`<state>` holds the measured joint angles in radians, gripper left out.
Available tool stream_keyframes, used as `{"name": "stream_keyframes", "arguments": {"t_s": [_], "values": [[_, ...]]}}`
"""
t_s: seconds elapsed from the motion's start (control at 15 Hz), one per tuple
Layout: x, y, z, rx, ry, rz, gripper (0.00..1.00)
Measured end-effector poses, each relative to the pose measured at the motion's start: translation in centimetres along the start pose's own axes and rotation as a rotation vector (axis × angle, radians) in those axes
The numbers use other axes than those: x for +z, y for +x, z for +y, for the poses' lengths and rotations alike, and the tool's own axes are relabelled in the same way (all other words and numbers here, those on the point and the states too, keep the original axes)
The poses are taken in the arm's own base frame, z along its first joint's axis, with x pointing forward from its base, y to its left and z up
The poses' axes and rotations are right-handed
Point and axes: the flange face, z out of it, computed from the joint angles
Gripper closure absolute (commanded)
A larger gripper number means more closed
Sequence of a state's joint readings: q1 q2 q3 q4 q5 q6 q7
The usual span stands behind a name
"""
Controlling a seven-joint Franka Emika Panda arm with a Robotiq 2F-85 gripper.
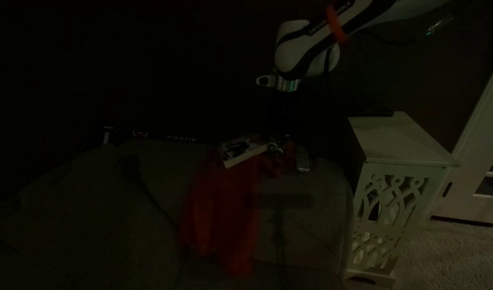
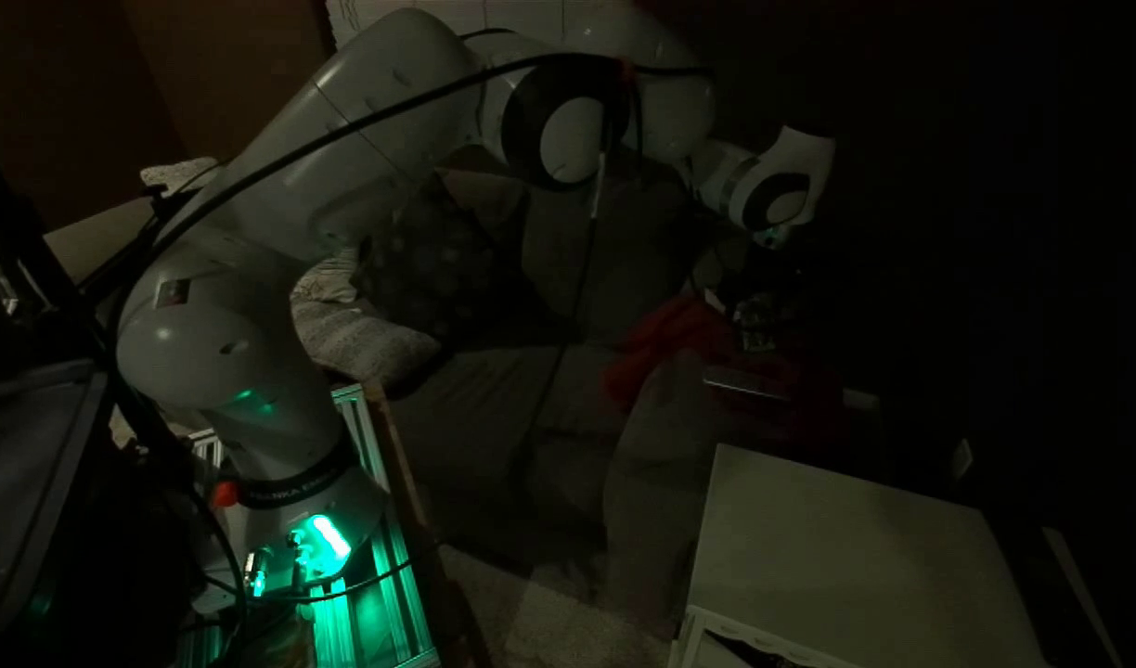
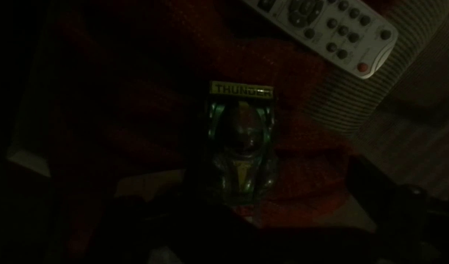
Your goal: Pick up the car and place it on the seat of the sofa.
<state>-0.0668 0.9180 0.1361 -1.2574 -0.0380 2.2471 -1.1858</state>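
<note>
It is very dark here. The car (image 3: 243,143) sits on a red cloth (image 1: 224,213), and the cloth hangs down over the sofa (image 1: 319,233). The car is dark and shiny, and a yellow strip at one end says THUNDER. The end effector (image 3: 246,179) is just over the car. Its fingers (image 3: 371,187) are wide apart, and it holds nothing. In the wrist view, one finger shows, with a gap between it and the car, but the other is too dark to see well. The white arm (image 1: 295,56) hangs above. Near the car is a white remote (image 3: 323,29) with a red button, partly on the cloth and partly on the sofa's stripes. On the car's other side, in an exterior view, is a flat thing (image 1: 242,152) with a pale edge; I can't tell if it touches the car. In both exterior views, a white tabletop (image 1: 399,137) is just beside the sofa. A dark stick (image 1: 182,139) with PIKSTIK on it is along the sofa's edge.
</note>
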Motion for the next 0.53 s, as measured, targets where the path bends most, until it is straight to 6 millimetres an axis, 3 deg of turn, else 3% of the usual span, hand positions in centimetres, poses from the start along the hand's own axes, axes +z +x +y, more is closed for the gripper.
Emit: {"name": "stream_keyframes", "arguments": {"t_s": [0.53], "values": [[2.5, 1.0, 0.2, 0.052, -0.053, 0.038, 0.0]]}}
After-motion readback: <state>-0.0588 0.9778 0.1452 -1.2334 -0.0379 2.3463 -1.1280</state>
